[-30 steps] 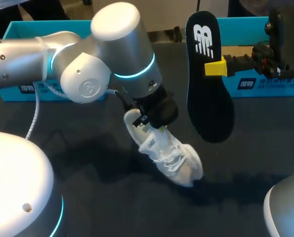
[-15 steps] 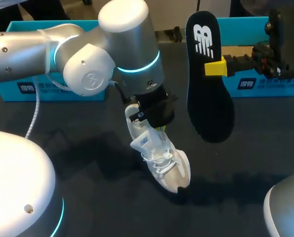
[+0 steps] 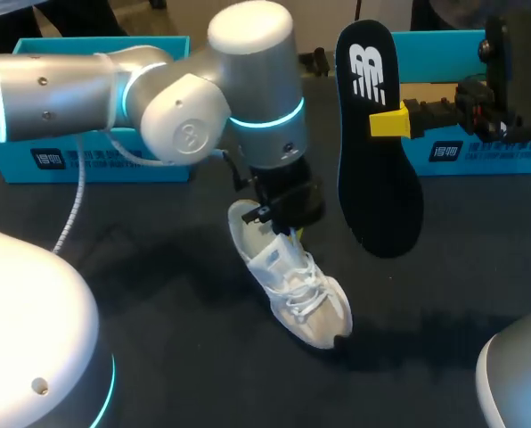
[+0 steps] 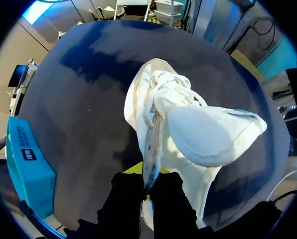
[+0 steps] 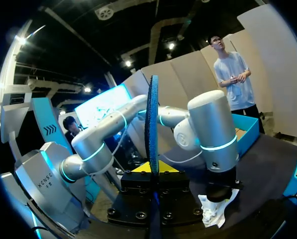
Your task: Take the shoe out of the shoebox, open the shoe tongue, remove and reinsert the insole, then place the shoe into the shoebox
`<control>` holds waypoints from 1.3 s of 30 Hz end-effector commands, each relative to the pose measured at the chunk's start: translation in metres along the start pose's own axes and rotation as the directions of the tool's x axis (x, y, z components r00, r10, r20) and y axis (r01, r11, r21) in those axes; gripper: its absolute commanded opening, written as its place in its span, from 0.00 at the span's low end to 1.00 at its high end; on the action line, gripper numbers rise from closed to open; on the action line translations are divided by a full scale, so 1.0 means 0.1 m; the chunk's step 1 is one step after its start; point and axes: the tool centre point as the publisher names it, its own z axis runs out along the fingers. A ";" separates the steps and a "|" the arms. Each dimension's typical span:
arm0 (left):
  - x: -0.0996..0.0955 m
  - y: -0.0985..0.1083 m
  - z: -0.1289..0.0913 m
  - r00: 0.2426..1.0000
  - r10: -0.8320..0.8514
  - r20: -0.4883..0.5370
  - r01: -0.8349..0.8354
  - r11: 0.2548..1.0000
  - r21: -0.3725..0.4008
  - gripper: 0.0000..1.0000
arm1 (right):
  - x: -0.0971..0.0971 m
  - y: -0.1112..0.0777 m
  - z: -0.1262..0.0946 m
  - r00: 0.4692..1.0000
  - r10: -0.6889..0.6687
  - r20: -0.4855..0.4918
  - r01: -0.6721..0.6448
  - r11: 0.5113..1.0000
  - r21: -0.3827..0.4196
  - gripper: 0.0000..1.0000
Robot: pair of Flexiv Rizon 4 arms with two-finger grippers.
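Observation:
A white shoe (image 3: 294,287) rests on the dark table, toe toward the front, heel lifted under my left gripper (image 3: 288,228). In the left wrist view my left gripper (image 4: 147,180) is shut on the thin side edge of the shoe (image 4: 158,99) at its opening, and the tongue (image 4: 213,135) is folded outward beside the laces. My right gripper (image 3: 383,122) is shut on a black insole (image 3: 379,192), held upright in the air right of the shoe. In the right wrist view the insole (image 5: 152,129) shows edge-on between my right gripper's (image 5: 152,173) yellow tips.
A teal shoebox (image 3: 94,159) stands at the back left behind my left arm. A second teal box (image 3: 476,153) stands at the back right under my right arm. Dark tabletop (image 3: 176,303) lies bare around the shoe.
My left arm has swung to the right, and the shoe in its grip has turned, its toe coming a little nearer the front. My right arm and the insole have stayed still.

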 end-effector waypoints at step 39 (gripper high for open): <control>-0.10 0.20 -0.16 0.994 -0.080 0.070 0.086 0.994 -0.074 1.00 | -0.02 0.02 0.03 1.000 0.000 -0.003 0.000 1.000 0.003 0.00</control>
